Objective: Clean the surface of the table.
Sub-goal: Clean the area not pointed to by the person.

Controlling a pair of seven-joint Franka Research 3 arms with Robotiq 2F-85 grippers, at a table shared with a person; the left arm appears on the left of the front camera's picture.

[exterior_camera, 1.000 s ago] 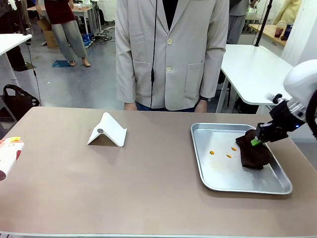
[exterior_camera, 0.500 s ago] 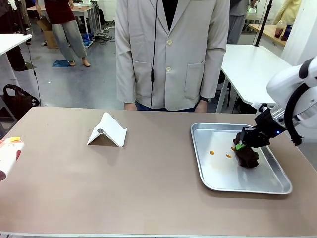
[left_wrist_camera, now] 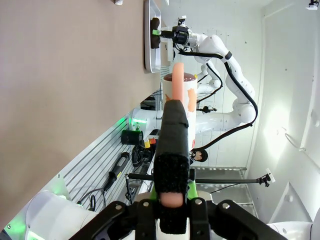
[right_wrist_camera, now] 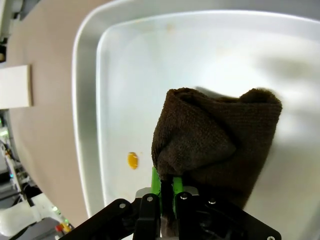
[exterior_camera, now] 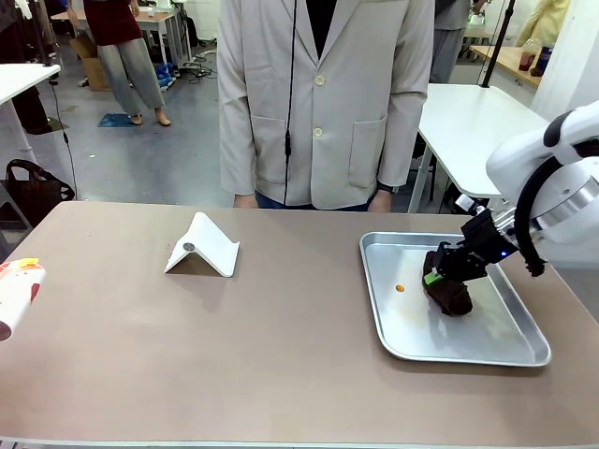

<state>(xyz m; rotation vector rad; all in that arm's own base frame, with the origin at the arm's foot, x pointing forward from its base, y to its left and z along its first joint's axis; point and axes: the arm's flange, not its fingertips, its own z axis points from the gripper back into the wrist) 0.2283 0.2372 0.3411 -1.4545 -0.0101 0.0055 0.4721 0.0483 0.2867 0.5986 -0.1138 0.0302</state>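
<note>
The table (exterior_camera: 234,346) has a taupe-brown top. At its right end lies a metal tray (exterior_camera: 487,327), and my right gripper (exterior_camera: 435,276) is inside it, shut on a bunched dark brown cloth (exterior_camera: 451,295) pressed to the tray floor. One orange spot (exterior_camera: 400,288) sits just left of the cloth. The right wrist view has the gripper (right_wrist_camera: 167,182) pinching the cloth (right_wrist_camera: 215,135), with the spot (right_wrist_camera: 132,160) beside it on the tray (right_wrist_camera: 150,65). My left gripper (left_wrist_camera: 175,112) is shut on a white and orange container (left_wrist_camera: 177,87), seen at the table's left edge (exterior_camera: 17,292).
A folded white stand (exterior_camera: 204,245) rests on the far left-centre of the table. A person in a pale jacket (exterior_camera: 323,103) stands at the far side, hands down by the edge. The near middle of the tabletop is bare.
My right gripper has dragged the cloth leftward across the tray. Of the three orange spots seen earlier, one still shows. The left side has not moved.
</note>
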